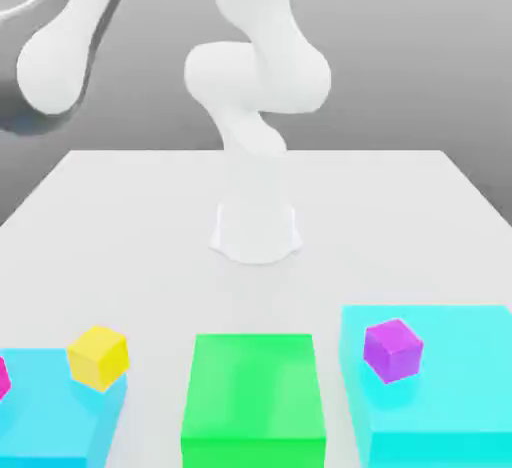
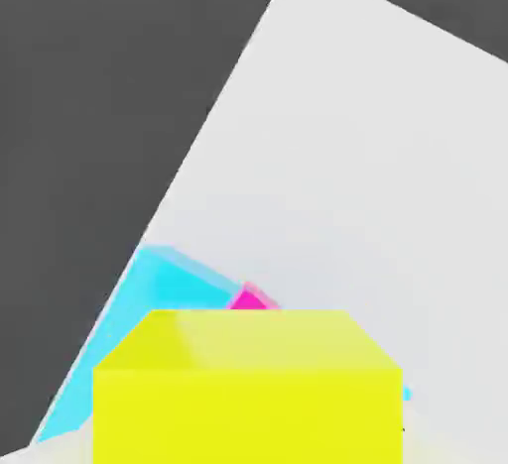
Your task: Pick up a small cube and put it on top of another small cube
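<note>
A small lemon-yellow cube (image 2: 248, 388) looms very close in the hand view, held high above the table, and my gripper is shut on it. Far below it in that view lie a cyan block (image 2: 164, 289) and a magenta cube (image 2: 253, 299) resting on it. In the exterior view the arm (image 1: 262, 66) rises from its base and bends away toward the upper left. A golden-yellow cube (image 1: 98, 357) sits on the cyan block (image 1: 50, 406) at the exterior view's left, beside the magenta cube (image 1: 3, 376) at the frame's edge.
A big green block (image 1: 254, 396) stands at the front middle of the white table (image 1: 150, 236). A second cyan block (image 1: 450, 396) at the exterior view's right carries a purple cube (image 1: 392, 349). The arm's base (image 1: 255, 228) stands mid-table.
</note>
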Tool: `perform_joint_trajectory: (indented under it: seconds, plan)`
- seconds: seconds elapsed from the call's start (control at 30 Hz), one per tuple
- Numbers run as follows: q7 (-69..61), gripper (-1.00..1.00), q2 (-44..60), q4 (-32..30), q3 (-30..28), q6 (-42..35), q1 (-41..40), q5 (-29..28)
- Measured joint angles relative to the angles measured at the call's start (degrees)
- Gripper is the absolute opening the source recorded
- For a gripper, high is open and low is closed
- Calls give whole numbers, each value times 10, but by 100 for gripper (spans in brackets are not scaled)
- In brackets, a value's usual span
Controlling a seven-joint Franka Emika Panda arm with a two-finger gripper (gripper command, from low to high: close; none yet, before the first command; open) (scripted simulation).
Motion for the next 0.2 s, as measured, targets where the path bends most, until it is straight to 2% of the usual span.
perform_joint_trajectory:
  seconds: [0.03, 0.2]
  plan:
    - [-4, 100, 17, -4, 3, 18, -2, 8]
    - [-4, 100, 17, -4, 3, 18, -2, 8]
